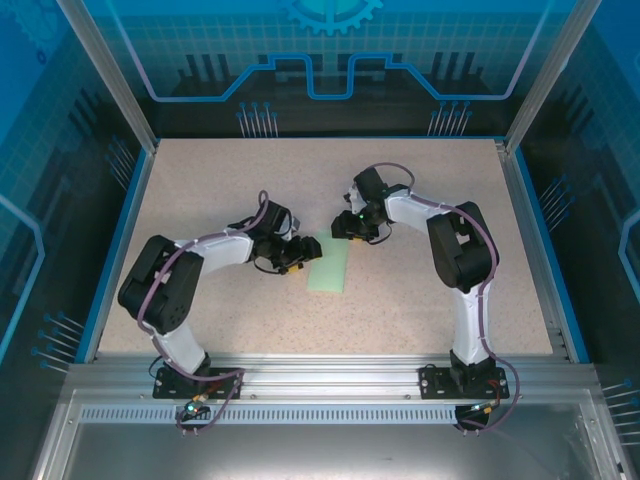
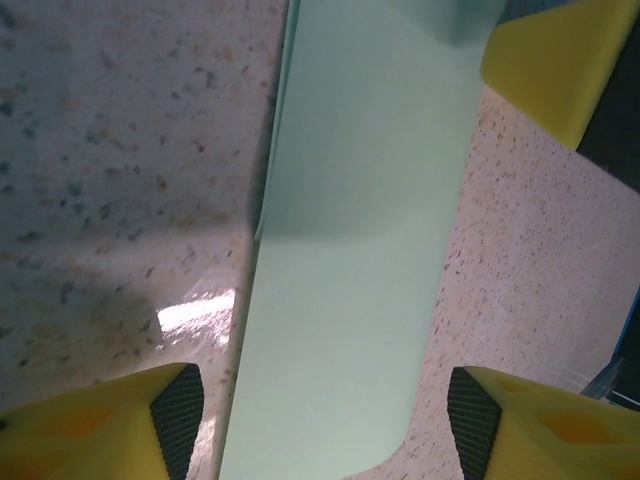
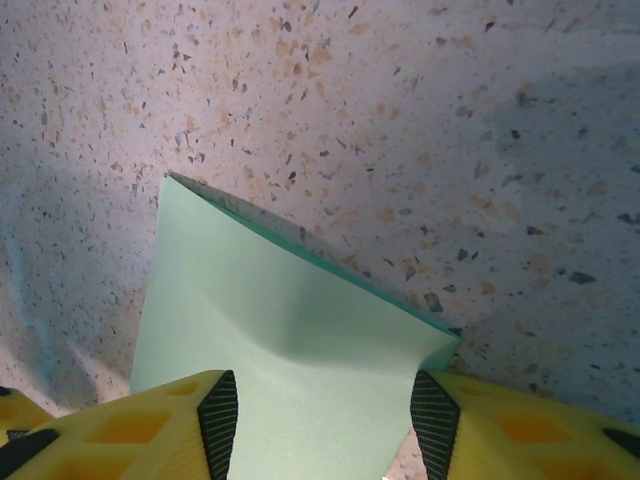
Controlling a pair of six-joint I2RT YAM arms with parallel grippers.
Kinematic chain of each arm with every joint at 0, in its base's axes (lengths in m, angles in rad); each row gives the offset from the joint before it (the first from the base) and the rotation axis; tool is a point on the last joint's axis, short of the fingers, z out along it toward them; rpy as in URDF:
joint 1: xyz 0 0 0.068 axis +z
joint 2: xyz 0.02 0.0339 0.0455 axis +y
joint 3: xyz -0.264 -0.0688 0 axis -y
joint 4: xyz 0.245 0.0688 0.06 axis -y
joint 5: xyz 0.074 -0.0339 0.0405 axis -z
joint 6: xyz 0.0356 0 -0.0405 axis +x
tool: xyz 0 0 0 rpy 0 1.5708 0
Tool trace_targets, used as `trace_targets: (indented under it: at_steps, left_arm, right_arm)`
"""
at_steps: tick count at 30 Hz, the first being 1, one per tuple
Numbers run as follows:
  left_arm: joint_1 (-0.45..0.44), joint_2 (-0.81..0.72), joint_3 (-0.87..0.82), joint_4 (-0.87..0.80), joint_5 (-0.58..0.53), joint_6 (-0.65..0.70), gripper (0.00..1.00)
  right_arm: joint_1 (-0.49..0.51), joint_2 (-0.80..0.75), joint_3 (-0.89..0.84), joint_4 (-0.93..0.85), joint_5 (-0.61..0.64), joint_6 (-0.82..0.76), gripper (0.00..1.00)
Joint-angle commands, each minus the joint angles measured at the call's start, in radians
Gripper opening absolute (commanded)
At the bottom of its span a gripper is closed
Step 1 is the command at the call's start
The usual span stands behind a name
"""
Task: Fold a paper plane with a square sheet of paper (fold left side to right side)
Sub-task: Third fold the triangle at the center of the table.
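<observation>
Thin pale mint-green paper sheet point(image 1: 330, 265), folded narrow, lies centre of speckled desk point(image 1: 200, 200); light, limp, slippery; judged best pinched at a free edge; left pincer point(image 2: 322, 400) at its 9 o'clock, right pincer point(image 3: 324, 410) at 12, both part-open, holding nothing.

Left fingers point(image 2: 100, 432) and right fingers point(image 3: 130, 440) stand parted.

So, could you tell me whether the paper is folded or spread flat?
Folded: the paper is a narrow strip, with two layers showing along one edge.
</observation>
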Motion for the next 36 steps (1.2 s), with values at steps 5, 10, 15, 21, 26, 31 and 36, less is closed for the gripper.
trace_targets:
  at_steps: [5,10,15,21,26,31,36]
  left_arm:
    - [0.004,0.086,0.07,0.01,0.044,0.022,0.67]
    - [0.005,0.125,0.098,0.004,0.043,0.042,0.65]
    - [0.002,0.15,0.109,0.005,0.057,0.053,0.63]
    - [-0.005,0.146,0.099,0.016,0.077,0.055,0.55]
    - [-0.005,0.112,0.076,0.013,0.058,0.054,0.51]
    - [-0.005,0.079,0.052,0.031,0.068,0.048,0.48]
    - [-0.005,0.042,0.036,0.055,0.09,0.035,0.48]
  right_arm:
    - [0.012,0.045,-0.003,-0.049,0.025,-0.017,0.52]
    - [0.012,0.048,-0.005,-0.045,0.018,-0.019,0.52]
    - [0.011,0.052,-0.003,-0.043,0.013,-0.015,0.52]
    - [0.012,0.056,0.003,-0.044,0.008,-0.015,0.51]
    - [0.012,0.056,0.0,-0.041,0.008,-0.015,0.51]
    - [0.012,0.058,-0.004,-0.038,0.004,-0.014,0.51]
    - [0.012,0.061,-0.004,-0.035,0.003,-0.014,0.51]
